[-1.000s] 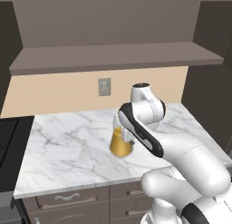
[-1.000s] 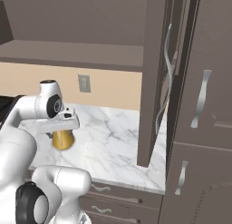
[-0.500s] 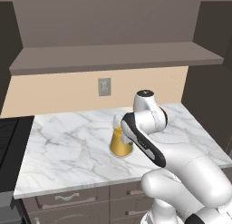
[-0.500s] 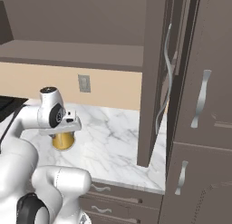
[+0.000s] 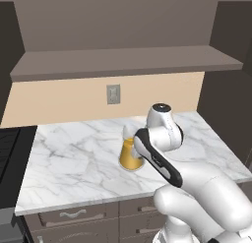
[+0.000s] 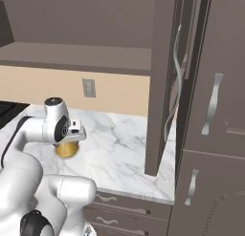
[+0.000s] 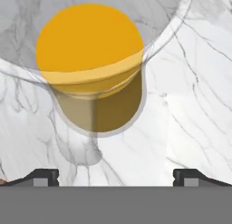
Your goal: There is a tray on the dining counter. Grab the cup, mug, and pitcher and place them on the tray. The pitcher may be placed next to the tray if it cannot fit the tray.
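Pitcher [image 7: 93, 69] sat right under my hand: from the hand view I looked almost straight down its mouth, onto the round orange-yellow surface of the liquid, with the clear glass rim spreading wide around it and the darker amber body showing below. My two finger tips [image 7: 45, 177] stood far apart at the bottom of that view, on either side, with bare marble between them and nothing held; the gripper [image 7: 116, 177] was fully spread.

From the left base view I saw what the hand view could not: the pitcher [image 5: 130, 155] stood upright on the marble countertop [image 5: 74, 163], its long axis vertical, wide base down and narrower neck up, roughly mid-counter and nearer the front edge than the wall. My arm [image 5: 162, 138] crossed just to its right and hid part of it, so I could not tell which way the spout pointed.

From the right base view only the yellow lower part of the pitcher [image 6: 67, 148] showed beneath my wrist; a tall cabinet [image 6: 210, 115] rose at the right, and a wall outlet [image 6: 88, 87] sat above the counter.
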Available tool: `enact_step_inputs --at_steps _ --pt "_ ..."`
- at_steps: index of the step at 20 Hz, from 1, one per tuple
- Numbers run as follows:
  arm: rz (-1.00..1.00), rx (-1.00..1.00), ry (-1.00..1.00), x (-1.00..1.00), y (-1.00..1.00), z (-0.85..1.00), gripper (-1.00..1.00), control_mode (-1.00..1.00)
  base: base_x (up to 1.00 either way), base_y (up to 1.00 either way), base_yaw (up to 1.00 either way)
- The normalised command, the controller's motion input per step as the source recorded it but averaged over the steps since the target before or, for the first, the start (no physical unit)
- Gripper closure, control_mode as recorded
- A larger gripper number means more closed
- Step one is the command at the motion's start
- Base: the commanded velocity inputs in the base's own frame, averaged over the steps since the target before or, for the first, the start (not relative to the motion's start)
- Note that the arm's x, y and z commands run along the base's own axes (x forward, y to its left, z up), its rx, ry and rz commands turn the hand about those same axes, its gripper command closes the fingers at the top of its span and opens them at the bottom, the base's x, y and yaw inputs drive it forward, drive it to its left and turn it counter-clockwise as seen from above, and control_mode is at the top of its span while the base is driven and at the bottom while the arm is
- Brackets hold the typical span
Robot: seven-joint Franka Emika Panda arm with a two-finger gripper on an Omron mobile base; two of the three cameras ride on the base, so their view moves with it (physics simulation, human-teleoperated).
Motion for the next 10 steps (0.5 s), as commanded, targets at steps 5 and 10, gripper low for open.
enact_step_inputs --at_steps 5,10 --pt "0.00 0.00 0.00 0.18 0.10 -0.14 -1.00 -1.00 0.00 0.00 0.00" --pt "0.00 0.01 0.00 0.33 0.00 -0.02 -1.00 -1.00 0.00 0.00 0.00"
